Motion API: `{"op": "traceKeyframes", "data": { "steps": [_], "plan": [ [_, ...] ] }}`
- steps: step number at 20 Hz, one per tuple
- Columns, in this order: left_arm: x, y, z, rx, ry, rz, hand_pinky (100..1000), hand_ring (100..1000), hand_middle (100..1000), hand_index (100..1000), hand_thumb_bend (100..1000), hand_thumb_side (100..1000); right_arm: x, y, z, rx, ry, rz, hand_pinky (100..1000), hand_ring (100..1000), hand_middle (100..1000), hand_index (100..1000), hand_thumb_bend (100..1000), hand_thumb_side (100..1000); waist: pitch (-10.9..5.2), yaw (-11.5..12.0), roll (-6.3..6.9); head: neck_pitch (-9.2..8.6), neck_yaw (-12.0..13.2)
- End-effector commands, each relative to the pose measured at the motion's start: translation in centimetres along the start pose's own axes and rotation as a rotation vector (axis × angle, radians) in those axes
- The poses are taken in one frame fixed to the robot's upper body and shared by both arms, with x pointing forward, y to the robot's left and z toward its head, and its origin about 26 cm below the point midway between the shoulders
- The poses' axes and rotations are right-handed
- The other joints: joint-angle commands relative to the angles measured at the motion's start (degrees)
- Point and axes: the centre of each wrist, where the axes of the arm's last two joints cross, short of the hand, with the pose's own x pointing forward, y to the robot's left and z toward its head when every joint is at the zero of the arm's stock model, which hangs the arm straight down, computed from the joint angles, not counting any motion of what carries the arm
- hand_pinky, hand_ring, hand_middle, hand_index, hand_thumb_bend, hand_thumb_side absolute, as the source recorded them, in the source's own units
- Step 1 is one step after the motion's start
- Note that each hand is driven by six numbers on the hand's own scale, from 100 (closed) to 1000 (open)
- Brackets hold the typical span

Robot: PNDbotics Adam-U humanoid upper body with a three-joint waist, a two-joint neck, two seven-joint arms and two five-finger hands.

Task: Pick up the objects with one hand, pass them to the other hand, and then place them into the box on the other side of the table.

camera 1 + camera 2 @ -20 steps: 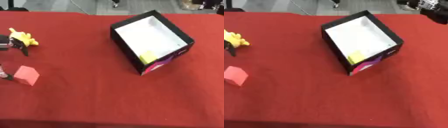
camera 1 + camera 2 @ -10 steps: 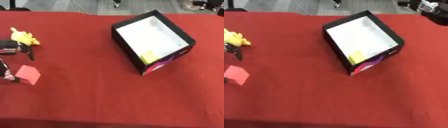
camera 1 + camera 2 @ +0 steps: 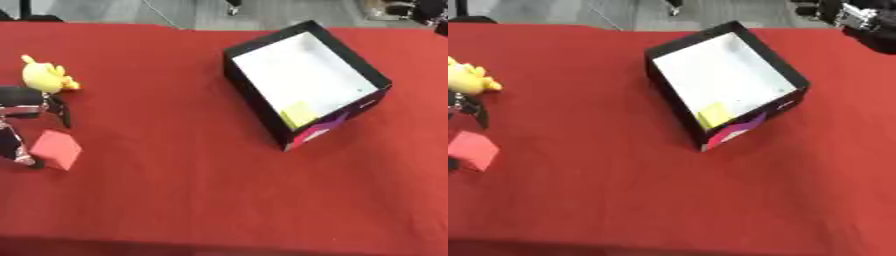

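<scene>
- Box sits on the right side of the red table; a yellow thing is already inside.
- Pink block and yellow toy wait on the left, not moved yet.
- Left hand is beside the block, fingers bent around it; I cannot tell if it grips.
- Right hand is out of sight.

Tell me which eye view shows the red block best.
The left eye view. There the red block sits whole, clear of the frame edge, with the left hand around it, dark fingers on its left side. In the right eye view the block lies against the left edge, and little of the hand shows.
</scene>
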Motion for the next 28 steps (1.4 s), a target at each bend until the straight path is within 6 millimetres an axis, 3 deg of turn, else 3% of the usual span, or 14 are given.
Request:
{"op": "traceKeyframes", "data": {
  "steps": [1,20,28],
  "plan": [
    [-0.6,0.9,0.9,-0.182,-0.140,-0.133,851,823,736,723,596,132,1.0,-0.9,0.3,-0.010,-0.001,0.035,1000,1000,1000,1000,100,426,-0.72,0.1,0.52,-0.23,0.2],
    [-0.4,1.6,1.5,-0.181,-0.132,-0.089,806,751,647,615,357,100,0.7,-0.9,0.6,-0.019,0.006,0.042,1000,1000,1000,1000,100,424,-1.17,0.0,0.43,-0.21,-0.3],
    [0.3,4.2,3.3,0.034,-0.124,-0.042,786,706,603,586,209,100,1.1,-0.9,0.4,-0.018,-0.015,0.037,1000,1000,1000,1000,100,434,-1.44,-0.1,0.39,-0.25,-0.5]
  ]
}}
